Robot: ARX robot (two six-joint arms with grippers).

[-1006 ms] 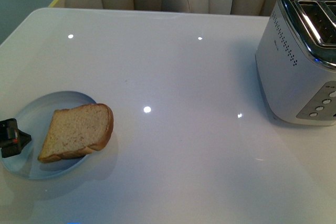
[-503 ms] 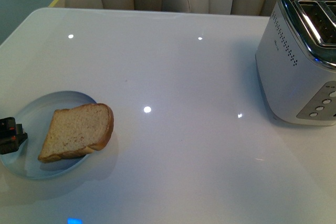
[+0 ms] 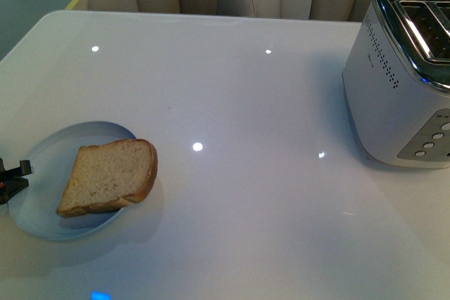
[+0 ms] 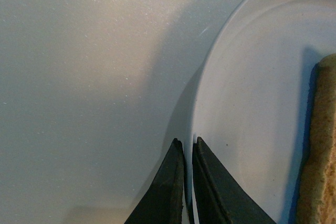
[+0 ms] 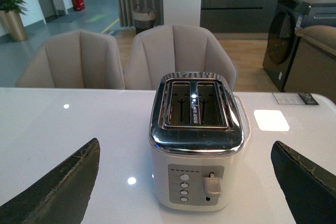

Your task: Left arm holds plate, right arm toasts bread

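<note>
Bread, grainy, round-topped, lies on ringed plate pinched by left end effector; right end effector gapes wide.

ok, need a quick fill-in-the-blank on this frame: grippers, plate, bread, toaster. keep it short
1. The left gripper is ___ on the rim of the plate.
2. Both slots of the toaster are ___.
3. The right gripper faces the toaster with its jaws wide ___.
4. The bread lies on the ___, not in the toaster.

Missing words: shut; empty; open; plate
</note>
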